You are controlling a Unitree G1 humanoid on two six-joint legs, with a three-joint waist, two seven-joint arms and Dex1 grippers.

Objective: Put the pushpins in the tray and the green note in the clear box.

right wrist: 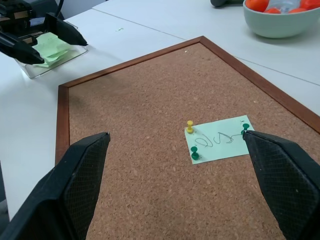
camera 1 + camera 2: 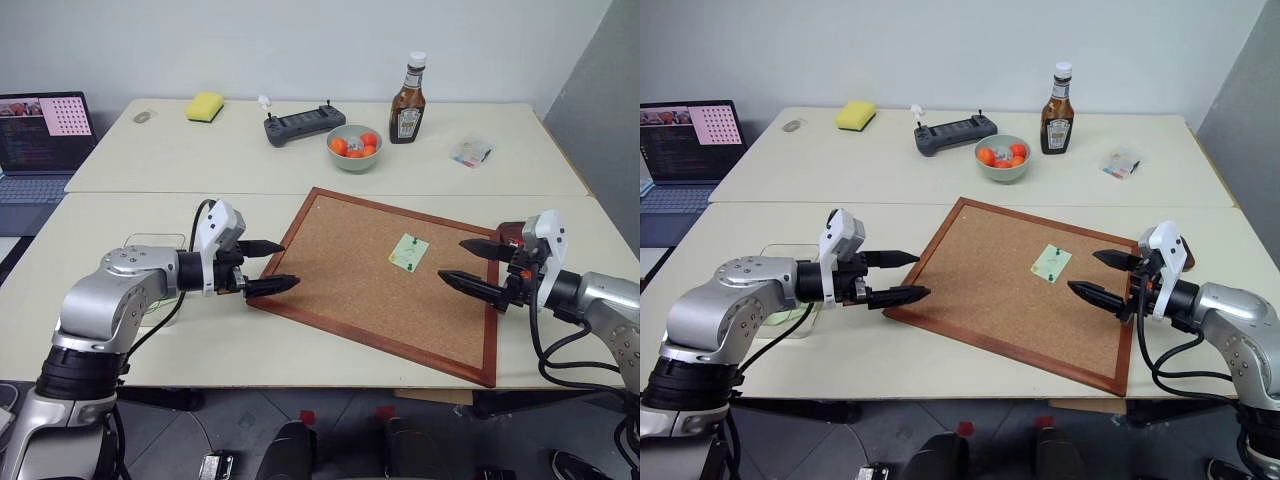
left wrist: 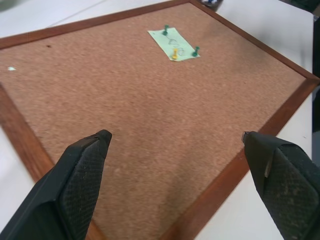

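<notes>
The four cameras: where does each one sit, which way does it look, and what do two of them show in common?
Left eye view: on the head, looking forward and down at the cork board; both arms show.
Right eye view: same scene beside it, with the right gripper.
Left wrist view: looks along the open left gripper over the board.
Right wrist view: looks along its own fingers across the board.
Both wrist views share the green note with its pushpins.

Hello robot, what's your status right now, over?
Left gripper and right gripper: jaws open, empty. Green note on cork board, held by three pushpins. Nothing blocking.
</notes>
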